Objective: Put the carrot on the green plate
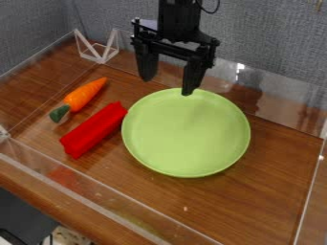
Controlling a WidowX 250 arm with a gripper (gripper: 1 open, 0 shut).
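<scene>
The carrot [82, 97] is a small orange toy with a dark green stub end, lying at the left of the wooden table. Right of it, the large round lime-green plate [188, 131] rests flat with nothing on it. My black gripper [170, 75] hangs above the plate's far rim, pointing down. Its two fingers stand apart, open, with nothing between them. The carrot lies well to the left of the gripper and a little nearer the camera.
A longer red rectangular block [94, 128] lies between the carrot and the plate, angled. A corner of the clear plastic walls sits at the back left. Clear plastic walls [274, 94] fence the wooden surface on all sides.
</scene>
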